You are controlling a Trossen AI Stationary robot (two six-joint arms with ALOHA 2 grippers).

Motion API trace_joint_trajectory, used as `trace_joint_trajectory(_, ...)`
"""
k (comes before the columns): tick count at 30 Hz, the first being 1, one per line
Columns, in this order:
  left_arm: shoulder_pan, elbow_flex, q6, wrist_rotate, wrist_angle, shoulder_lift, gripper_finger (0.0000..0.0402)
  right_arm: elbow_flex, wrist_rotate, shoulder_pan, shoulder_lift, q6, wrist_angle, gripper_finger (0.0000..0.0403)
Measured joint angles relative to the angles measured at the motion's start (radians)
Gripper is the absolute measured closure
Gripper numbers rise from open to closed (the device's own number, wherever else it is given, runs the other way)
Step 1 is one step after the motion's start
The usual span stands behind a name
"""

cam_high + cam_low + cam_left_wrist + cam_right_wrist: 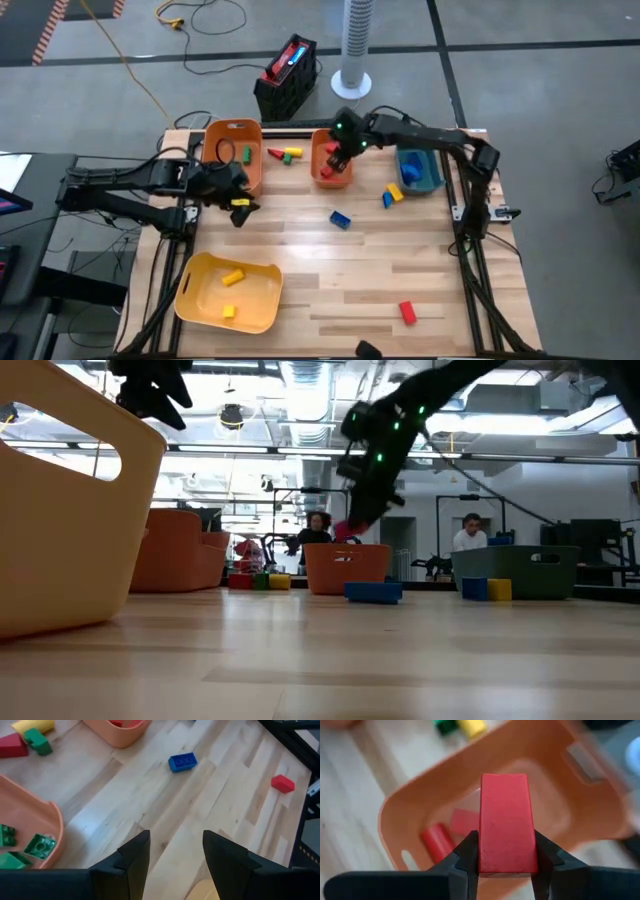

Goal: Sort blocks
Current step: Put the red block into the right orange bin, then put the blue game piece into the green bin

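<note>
My right pincer (pixel 506 851) is pinching a red block (pixel 506 822) right over the small orange bin (pixel 331 163), which already has red pieces in it. Left pincer (pixel 175 855) hangs spread over the pale wood table (pixel 330 280) by the bigger orange bin (pixel 233 150). Blue block (pixel 341 219) sits mid-table, and people sit in the room behind.

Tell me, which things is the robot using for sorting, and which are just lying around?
For the job:
- held red block in the right gripper
- blue block
- loose red block
- yellow bin
- teal bin

Just lying about, on the floor:
- black crate
- white tower fan
- yellow cable
</note>
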Motion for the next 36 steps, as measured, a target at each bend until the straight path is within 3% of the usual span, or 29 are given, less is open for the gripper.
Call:
trace_joint_trajectory(3,0.010,0.000,-0.006,-0.001,0.000,0.000,0.0223,-0.002,-0.049,-0.005,0.048,-0.001,-0.004,0.0276)
trace_joint_trajectory(11,0.014,0.000,-0.006,-0.005,-0.003,0.000,0.0223,-0.002,-0.052,0.013,0.064,-0.046,0.016,0.0267)
trace_joint_trajectory(19,0.014,0.000,-0.006,-0.008,-0.002,0.000,0.0223,-0.001,-0.049,0.011,0.064,-0.045,0.028,0.0199)
trace_joint_trajectory(24,0.014,0.000,-0.006,-0.008,-0.002,0.000,0.0223,-0.001,-0.050,0.013,0.062,-0.045,0.021,0.0178)
trace_joint_trajectory(31,0.014,0.000,-0.003,0.019,-0.008,0.000,0.0223,0.000,-0.050,0.025,-0.069,-0.075,-0.079,0.0175)
trace_joint_trajectory(36,0.014,0.000,0.040,0.019,-0.006,0.000,0.0223,0.000,-0.058,0.124,-0.192,-0.063,-0.114,0.0176)
